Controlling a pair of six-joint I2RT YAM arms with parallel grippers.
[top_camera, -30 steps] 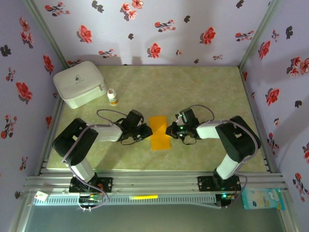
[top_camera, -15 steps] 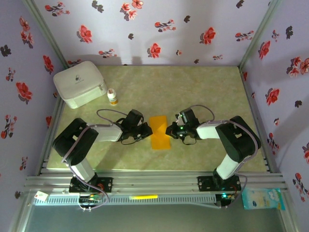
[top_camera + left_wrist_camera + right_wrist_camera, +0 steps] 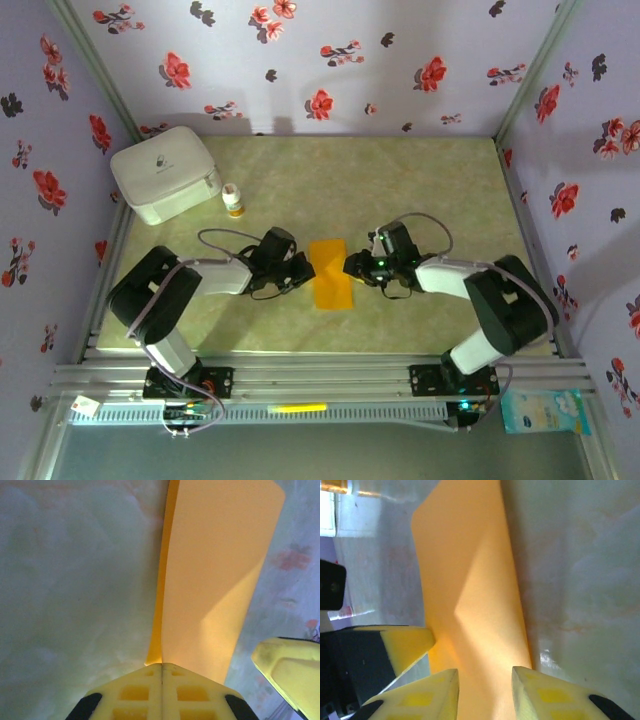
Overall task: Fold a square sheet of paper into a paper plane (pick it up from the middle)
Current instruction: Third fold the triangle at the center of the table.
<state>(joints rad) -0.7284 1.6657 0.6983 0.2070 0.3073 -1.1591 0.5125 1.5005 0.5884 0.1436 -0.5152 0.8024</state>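
Observation:
The square sheet of paper (image 3: 331,272) is bright orange and folded into a narrow upright rectangle at the table's middle. My left gripper (image 3: 304,268) meets its left edge. In the left wrist view the gripper (image 3: 161,666) is shut, with the paper (image 3: 215,575) rising out of the seam between its yellow fingers. My right gripper (image 3: 351,267) is at the paper's right edge. In the right wrist view it (image 3: 485,677) stands open, its fingertips apart on either side of the paper (image 3: 470,580). A yellow finger of the left gripper (image 3: 402,640) shows just beyond the sheet.
A white box (image 3: 165,172) sits at the back left with a small white bottle with an orange label (image 3: 233,200) beside it. Floral walls close in three sides. An aluminium rail (image 3: 320,378) runs along the near edge by the arm bases.
My right gripper has opened off the paper's right edge and its arm has shifted slightly. The left gripper has closed the last bit on the left edge. The paper has stayed in place.

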